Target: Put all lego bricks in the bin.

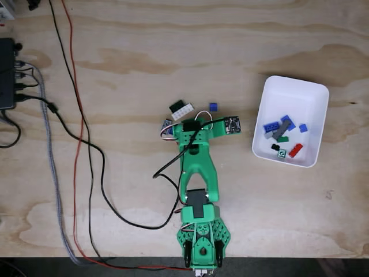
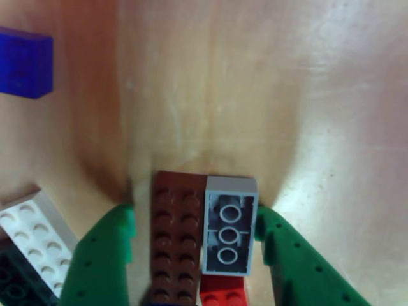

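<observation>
In the fixed view the green arm reaches up from the bottom edge, and its gripper (image 1: 189, 122) is over the middle of the table. In the other view the gripper (image 2: 194, 217) is open, its green fingers (image 2: 105, 255) straddling a brown brick (image 2: 175, 236) and a grey brick (image 2: 229, 226) lying side by side, with a red brick (image 2: 223, 293) below them. The right finger touches the grey brick; a gap separates the left finger from the brown one. A white brick (image 1: 182, 110) (image 2: 32, 233) and a small blue brick (image 1: 213, 107) (image 2: 24, 62) lie nearby. The white bin (image 1: 294, 86) at right holds several bricks.
Black and red cables (image 1: 78, 115) from the top edge and a grey braided cable (image 1: 52, 173) from a black box at the left edge run down the left side of the wooden table. A small circuit board (image 1: 230, 124) sticks out to the right of the gripper.
</observation>
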{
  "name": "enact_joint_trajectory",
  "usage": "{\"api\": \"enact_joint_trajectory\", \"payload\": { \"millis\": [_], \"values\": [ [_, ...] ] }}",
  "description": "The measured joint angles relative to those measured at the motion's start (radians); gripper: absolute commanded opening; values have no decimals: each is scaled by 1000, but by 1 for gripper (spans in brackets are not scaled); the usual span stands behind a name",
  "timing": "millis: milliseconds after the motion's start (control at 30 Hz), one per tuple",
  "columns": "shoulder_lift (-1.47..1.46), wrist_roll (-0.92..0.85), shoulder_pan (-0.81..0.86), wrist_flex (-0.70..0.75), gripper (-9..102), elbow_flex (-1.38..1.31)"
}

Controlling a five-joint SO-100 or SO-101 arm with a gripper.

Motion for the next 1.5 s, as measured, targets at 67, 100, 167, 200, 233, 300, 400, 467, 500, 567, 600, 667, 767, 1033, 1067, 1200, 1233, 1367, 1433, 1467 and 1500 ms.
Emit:
{"api": "enact_joint_trajectory", "payload": {
  "millis": [67,100,167,200,233,300,400,467,500,567,600,667,767,1033,1067,1200,1233,1367,1433,1467,1500],
  "values": [
    [-14,0,-9,8,2,-18],
    [-18,0,-12,8,0,-25],
    [-21,-8,-15,8,0,-28],
    [-21,-11,-15,8,0,-28],
    [-21,-14,-15,8,0,-28],
    [-2,-26,-12,15,0,-25],
    [92,-58,26,78,0,-14],
    [206,-94,67,110,0,-23],
    [275,-115,98,118,0,-38],
    [387,-153,166,189,0,-92],
    [430,-184,201,213,0,-130],
    [477,-255,321,252,0,-193],
    [436,-351,549,210,0,-261],
    [127,-520,882,17,18,-288],
    [127,-531,884,12,23,-288],
    [133,-503,868,44,30,-298],
    [150,-488,862,64,31,-298],
    [273,-443,793,149,30,-296],
    [407,-440,704,193,28,-298],
    [468,-440,673,207,26,-298],
    [514,-440,653,215,26,-298]
  ]
}}
